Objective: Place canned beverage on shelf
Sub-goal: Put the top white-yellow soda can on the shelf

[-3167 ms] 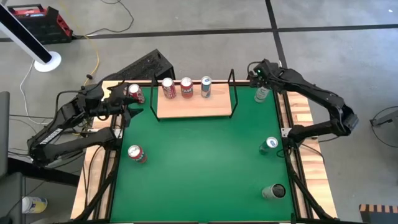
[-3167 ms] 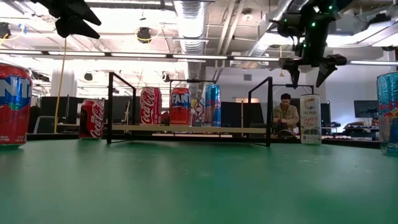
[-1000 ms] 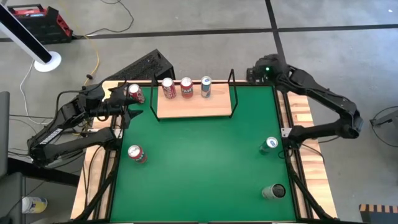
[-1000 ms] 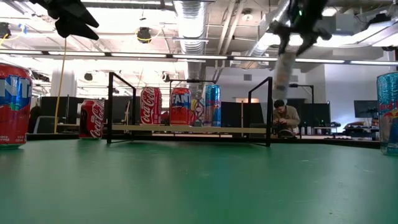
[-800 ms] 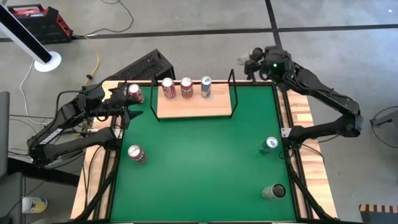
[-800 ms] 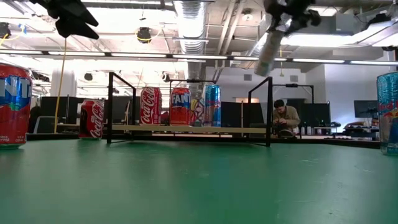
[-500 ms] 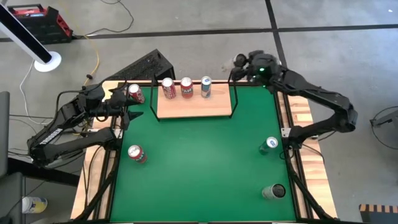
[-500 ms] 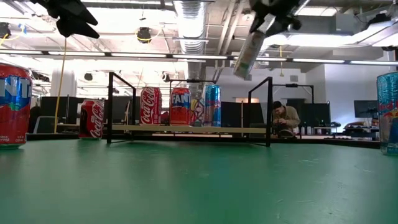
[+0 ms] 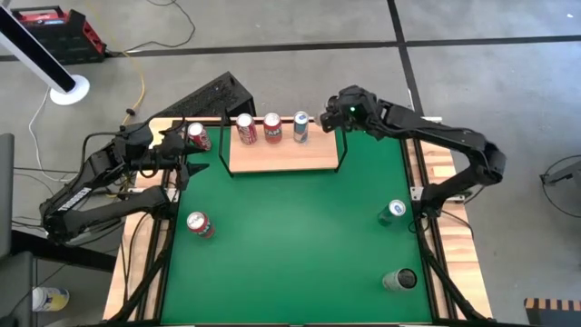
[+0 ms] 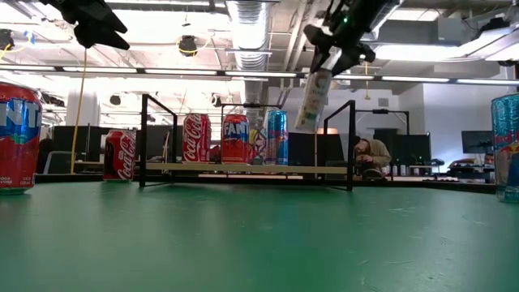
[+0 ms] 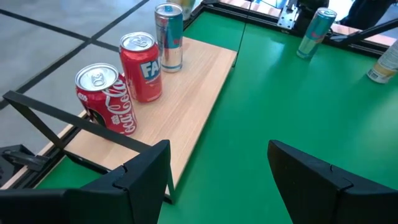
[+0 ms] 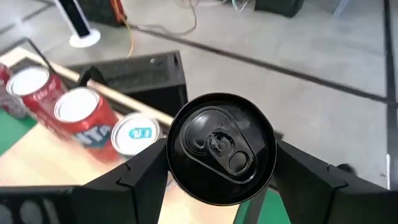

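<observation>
The right arm reaches across from the table's right side to the far edge, its right gripper (image 10: pixel 334 50) raised high and clamped on a tilted can (image 10: pixel 312 100). The left arm stays folded at the table's left side, its left gripper (image 11: pixel 219 177) held above the surface with fingers spread apart.

Overhead, table-level, two wrist views (shelf (image 9: pixel 283 154) shared)
</observation>
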{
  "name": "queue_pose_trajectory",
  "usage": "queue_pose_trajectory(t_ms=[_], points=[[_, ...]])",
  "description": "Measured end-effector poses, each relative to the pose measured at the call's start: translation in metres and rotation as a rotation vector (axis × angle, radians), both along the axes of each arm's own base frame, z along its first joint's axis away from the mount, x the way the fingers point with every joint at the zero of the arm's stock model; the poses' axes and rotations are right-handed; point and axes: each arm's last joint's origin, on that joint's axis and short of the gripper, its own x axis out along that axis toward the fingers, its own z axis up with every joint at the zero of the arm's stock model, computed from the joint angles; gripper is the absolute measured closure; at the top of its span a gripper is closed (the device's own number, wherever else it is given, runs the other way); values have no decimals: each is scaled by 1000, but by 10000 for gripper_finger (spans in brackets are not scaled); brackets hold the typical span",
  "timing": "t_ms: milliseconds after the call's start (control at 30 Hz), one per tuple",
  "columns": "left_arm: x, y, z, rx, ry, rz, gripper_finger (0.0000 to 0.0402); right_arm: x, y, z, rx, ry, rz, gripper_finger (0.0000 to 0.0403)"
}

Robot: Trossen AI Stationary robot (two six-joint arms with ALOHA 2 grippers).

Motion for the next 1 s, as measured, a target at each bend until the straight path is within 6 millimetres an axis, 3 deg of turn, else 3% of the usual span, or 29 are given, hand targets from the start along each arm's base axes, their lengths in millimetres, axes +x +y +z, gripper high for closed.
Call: queue_pose_trajectory(t_ms=[333,500,767,1000], points=[[0,0,0,-6,-3,-2,148,16,-14,-26,112,125,40,129],[0,0,0,-8,-4,-1,148,24,-27,-27,135,238,48,129],[0,0,0,-28,-11,7,148,34,-54,-26,200,230,115,129],[0,0,0,-38,-14,10,148,35,-63,-34,239,252,119,129]])
